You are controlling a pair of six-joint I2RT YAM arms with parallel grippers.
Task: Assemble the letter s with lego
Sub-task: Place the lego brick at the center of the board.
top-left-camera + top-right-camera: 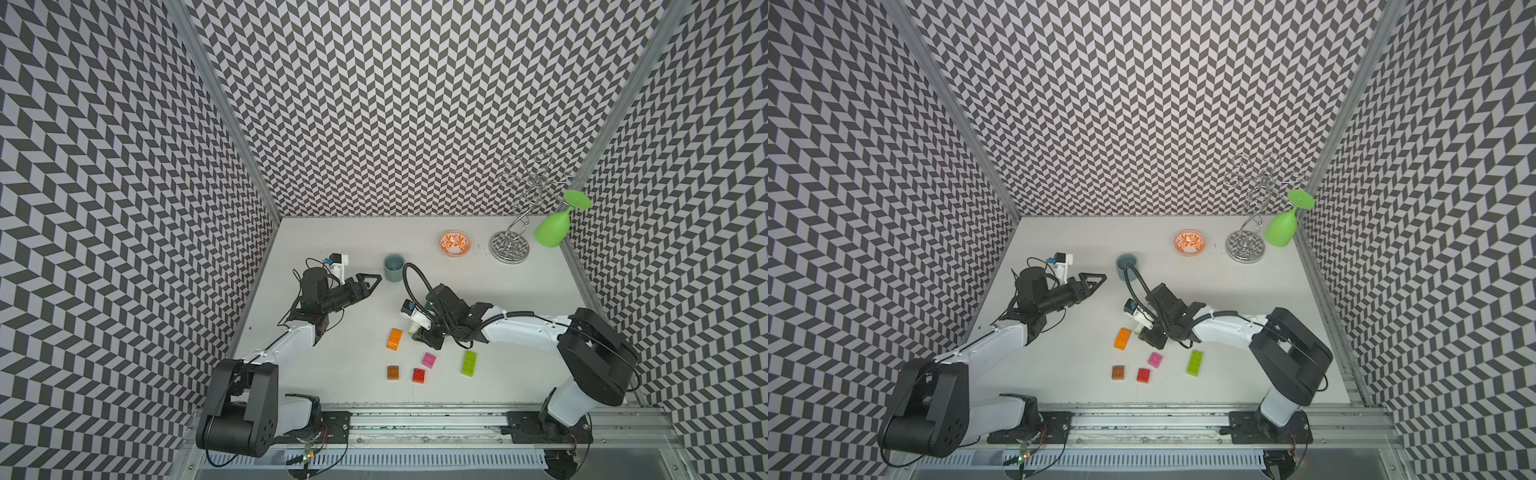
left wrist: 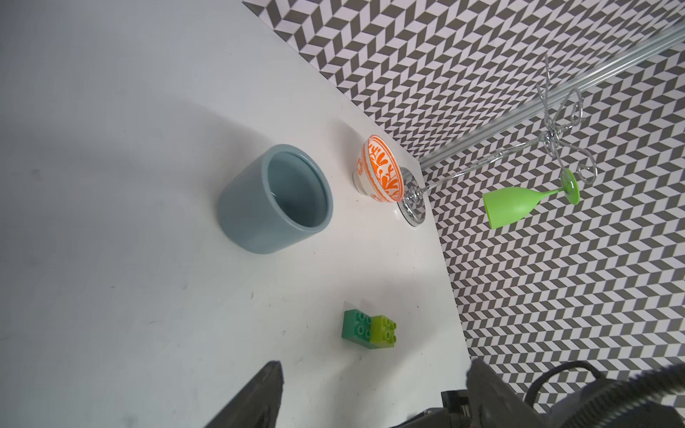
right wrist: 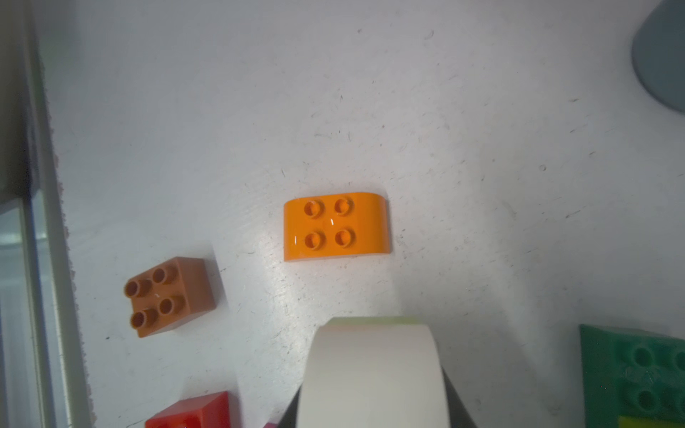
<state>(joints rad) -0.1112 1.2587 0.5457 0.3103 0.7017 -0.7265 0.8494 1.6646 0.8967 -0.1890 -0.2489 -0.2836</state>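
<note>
Barely begun: green pair (image 2: 369, 329) set together; right tool (image 1: 420, 336) grips white brick (image 3: 372, 374), left tool (image 1: 373, 284) released; orange (image 1: 395, 338), brown (image 1: 393, 372), red (image 1: 419, 375), pink (image 1: 429, 360), lime (image 1: 469, 363) loose.

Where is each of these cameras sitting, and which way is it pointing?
Top views: one stereo head high over the front edge, looking down on the whole table; left arm and right arm show fully.
Left wrist: on the left arm, facing the grey-blue cup and a back corner; the open left gripper shows.
Right wrist: on the right arm, facing down at the orange brick; the right gripper shows, shut on a white brick.
Shared: the grey-blue cup and orange brick appear in both top views too.
</note>
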